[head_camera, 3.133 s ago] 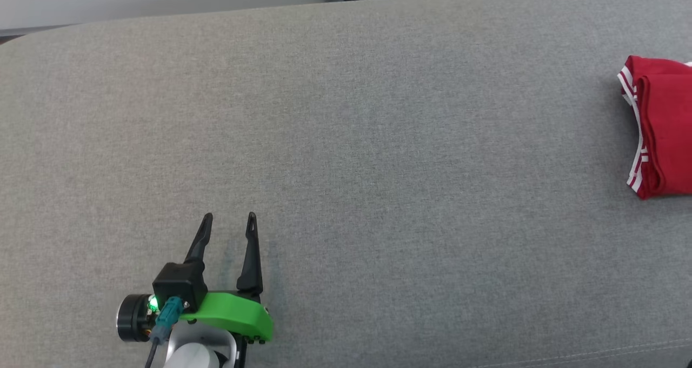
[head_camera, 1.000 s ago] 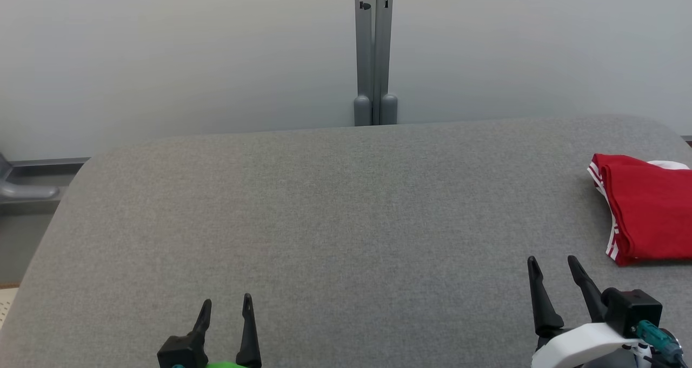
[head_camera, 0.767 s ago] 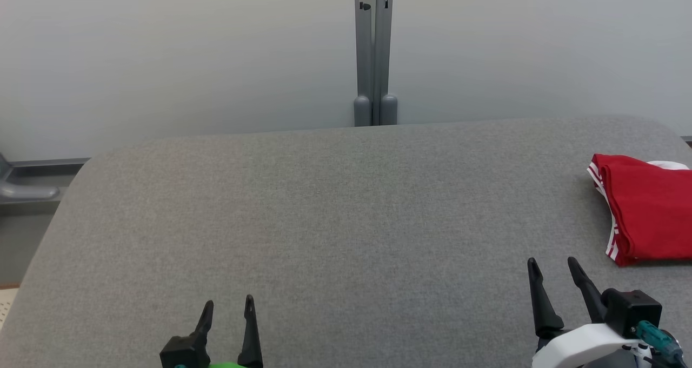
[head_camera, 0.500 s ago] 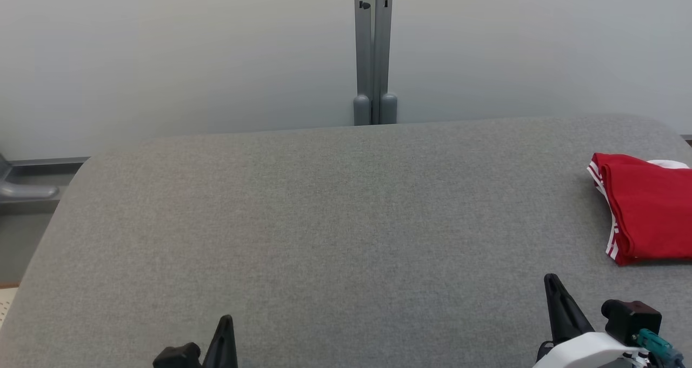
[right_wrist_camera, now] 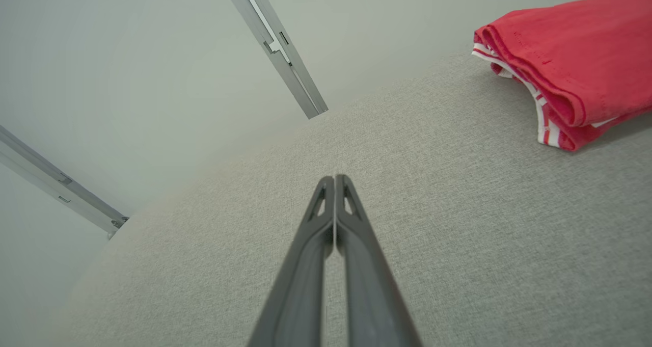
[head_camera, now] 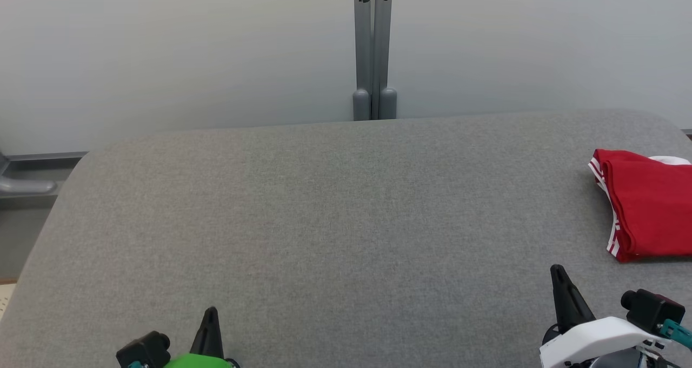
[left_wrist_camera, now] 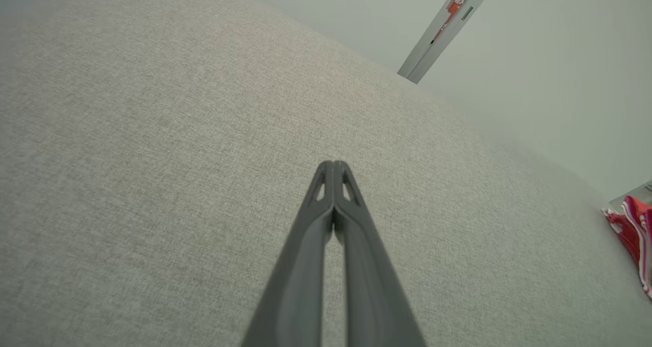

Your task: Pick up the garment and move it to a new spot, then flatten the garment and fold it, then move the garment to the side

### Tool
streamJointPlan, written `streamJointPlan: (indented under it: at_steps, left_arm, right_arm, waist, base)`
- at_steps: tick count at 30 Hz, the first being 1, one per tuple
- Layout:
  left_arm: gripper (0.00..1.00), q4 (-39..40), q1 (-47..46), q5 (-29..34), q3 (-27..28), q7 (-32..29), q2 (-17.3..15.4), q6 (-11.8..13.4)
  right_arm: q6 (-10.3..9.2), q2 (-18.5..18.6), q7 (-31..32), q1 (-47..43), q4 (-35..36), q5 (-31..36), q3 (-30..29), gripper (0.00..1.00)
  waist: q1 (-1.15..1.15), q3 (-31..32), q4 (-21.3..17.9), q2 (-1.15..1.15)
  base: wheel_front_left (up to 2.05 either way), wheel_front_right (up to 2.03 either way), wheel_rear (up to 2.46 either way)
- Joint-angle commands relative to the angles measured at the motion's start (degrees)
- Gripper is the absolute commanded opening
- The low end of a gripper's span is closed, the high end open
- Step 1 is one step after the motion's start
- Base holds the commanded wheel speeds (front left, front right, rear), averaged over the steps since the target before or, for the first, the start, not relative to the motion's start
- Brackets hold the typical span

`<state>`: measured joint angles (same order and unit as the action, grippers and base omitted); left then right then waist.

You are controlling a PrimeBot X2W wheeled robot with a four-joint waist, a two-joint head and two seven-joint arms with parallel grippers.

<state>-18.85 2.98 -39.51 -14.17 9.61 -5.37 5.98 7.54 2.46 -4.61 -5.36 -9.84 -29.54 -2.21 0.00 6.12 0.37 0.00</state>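
Observation:
The garment [head_camera: 649,206] is red with white-striped edges and lies folded at the far right of the grey cushioned surface [head_camera: 335,222]. It also shows as the garment [right_wrist_camera: 570,67] at the upper right of the right wrist view and as a sliver of garment [left_wrist_camera: 634,230] at the right edge of the left wrist view. My right gripper [head_camera: 557,273] sits low at the bottom right, shut and empty, well short of the cloth. My left gripper [head_camera: 211,314] is at the bottom left, shut with nothing in it. Both pairs of fingertips meet, as seen on the left gripper [left_wrist_camera: 333,164] and the right gripper [right_wrist_camera: 334,179].
A pale wall rises behind the surface, with a grey vertical post [head_camera: 373,49] at its middle. A grey rail [head_camera: 27,184] sits past the surface's rounded left edge. The surface's far right corner curves away near the garment.
Both grippers have gone from open to shut. Since the oldest frame the camera tilted up, bringing more of the wall into view, and the right gripper moved into view. The garment lies unmoved.

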Motion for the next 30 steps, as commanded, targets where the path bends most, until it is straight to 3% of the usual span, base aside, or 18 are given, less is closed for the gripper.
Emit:
streamJointPlan:
  at_steps: [1, 30]
  left_arm:
    - [0.00, 1.06, -2.18, -1.93, 1.15, -0.43, 0.08, -0.63]
    - [0.00, 2.68, -5.22, -21.75, 8.85, -6.59, 1.03, -5.72]
  right_arm:
    - [-0.02, 0.21, 0.32, 1.87, 0.51, -2.46, -0.26, 0.00]
    - [-0.04, 0.34, 4.57, 5.87, -1.25, -26.03, -1.87, 0.00]
  waist:
    - [0.00, -0.09, 0.00, 0.00]
    - [0.00, -1.85, -0.11, 0.00]
  base:
    - [0.00, 0.00, 0.00]
    - [0.00, 0.00, 0.00]
